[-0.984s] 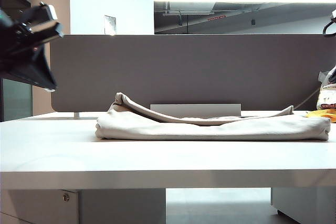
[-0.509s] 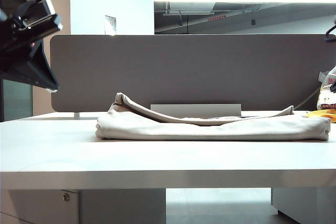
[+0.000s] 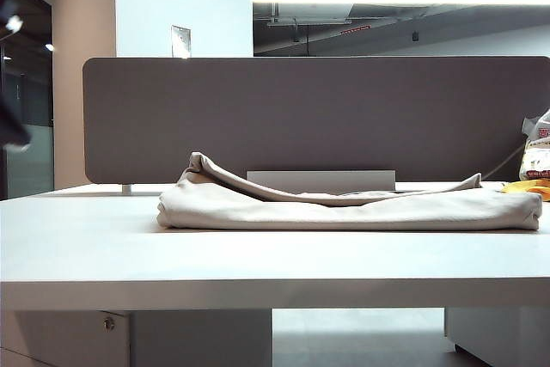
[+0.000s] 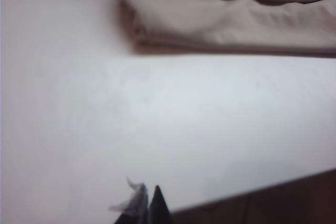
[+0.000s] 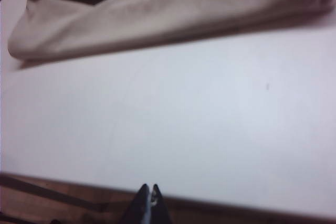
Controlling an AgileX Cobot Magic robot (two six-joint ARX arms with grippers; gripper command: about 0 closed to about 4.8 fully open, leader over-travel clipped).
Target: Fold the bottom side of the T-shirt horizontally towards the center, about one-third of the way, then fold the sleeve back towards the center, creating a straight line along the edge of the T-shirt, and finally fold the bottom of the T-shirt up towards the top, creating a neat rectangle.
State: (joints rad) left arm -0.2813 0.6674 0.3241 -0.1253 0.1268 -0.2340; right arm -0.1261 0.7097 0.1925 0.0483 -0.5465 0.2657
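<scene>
The T-shirt lies folded into a long bundle mid-counter. My left pincer and right pincer, both closed, hang near the counter's front edge, well apart from it, probably finished.

A white counter carries the folded beige T-shirt, lying flat across its middle, with a small yellow item resting at the far right edge, just beside the shirt.

Bright overhead light, blurred wrist views
</scene>
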